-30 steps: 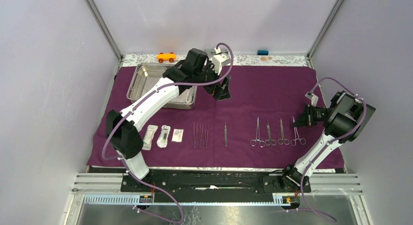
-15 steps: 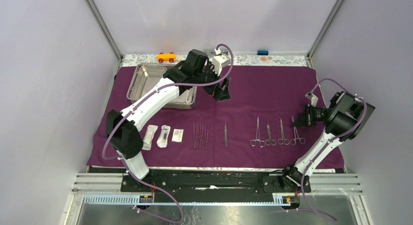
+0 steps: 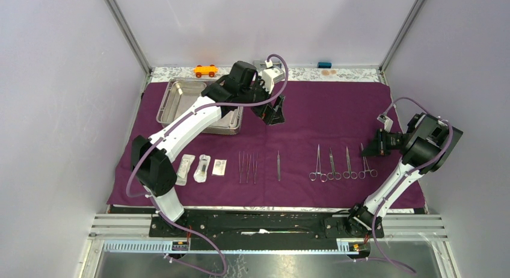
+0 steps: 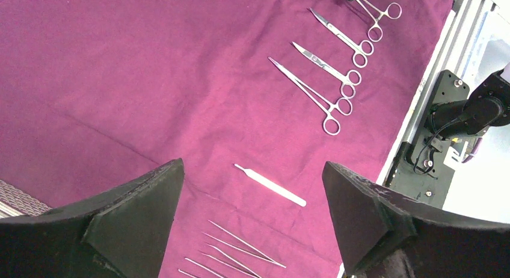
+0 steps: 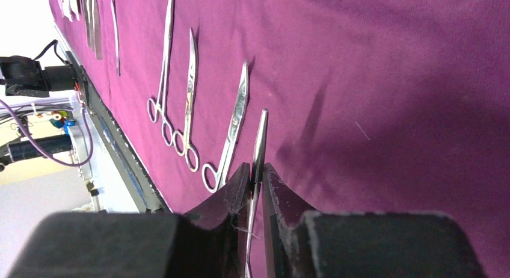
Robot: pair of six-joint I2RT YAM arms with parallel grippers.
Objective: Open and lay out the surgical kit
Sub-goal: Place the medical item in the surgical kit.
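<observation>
Dark purple cloth wrap (image 3: 337, 109): spread flat across the table, carrying all kit items listed here. Nearest row, left to right: 3 small clear sealed packets (image 3: 201, 168) side by side; a tight group of thin steel tweezers (image 3: 247, 168) lying parallel, exact count not readable; 1 slim flat steel handle (image 3: 278, 165) lying alone, apart from both neighbours; 4 ring-handled steel tools (image 3: 332, 165), rings toward the near edge, close together without overlapping. Right gripper (image 5: 255, 169): low over the rightmost ring-handled tool, which lies slightly angled from the other 3. Its 2 black fingers (image 5: 231, 200) stand narrowly on either side of that instrument's shaft; whether the pads press the steel or only flank it cannot be told. Left gripper (image 4: 252, 166): farther back, hanging above bare cloth near the middle, fingers spread wide with nothing between them. Shiny rectangular steel tray (image 3: 174, 91): on the far-left part of the cloth, partly hidden under the left arm. Beyond the cloth's far edge: 1 small orange toy car (image 3: 205, 70) just behind the tray, and 1 small blue block (image 3: 325, 64) well to its right.
</observation>
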